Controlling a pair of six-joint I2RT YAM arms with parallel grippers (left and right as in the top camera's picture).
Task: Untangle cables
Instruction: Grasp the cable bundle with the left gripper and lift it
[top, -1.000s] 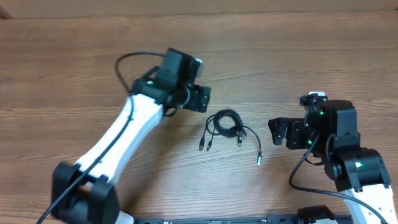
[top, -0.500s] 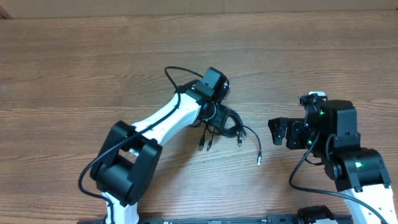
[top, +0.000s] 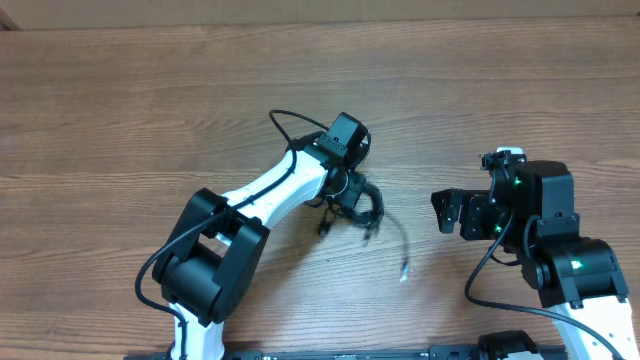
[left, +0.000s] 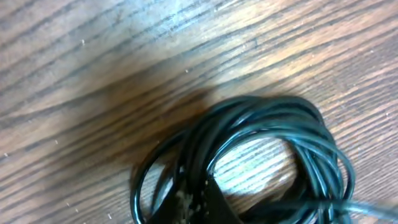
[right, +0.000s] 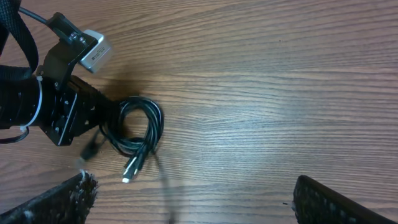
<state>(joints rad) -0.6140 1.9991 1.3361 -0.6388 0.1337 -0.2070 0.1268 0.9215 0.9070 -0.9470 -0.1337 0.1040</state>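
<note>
From overhead, finds the left gripper (top: 352, 196) clenched on the coiled cables (top: 372, 208) near the middle of the wooden table (top: 120, 110), with one plug end (top: 404, 272) trailing loose below (blurred). Finds the right gripper (top: 447, 212) spread wide, holding nothing, well apart from the coil.

From the left wrist, sees only black loops close up over wood grain.

From the right wrist, catches its own fingers (right: 323, 199) splayed at the lower corners, the coil far beyond them.

The coil of thin black cables (top: 372, 208) lies on the brown wooden table (top: 120, 110), near its centre. The left gripper (top: 350, 197) sits at the coil's left edge; the right gripper (top: 441, 212) stands well apart to its right.
</note>
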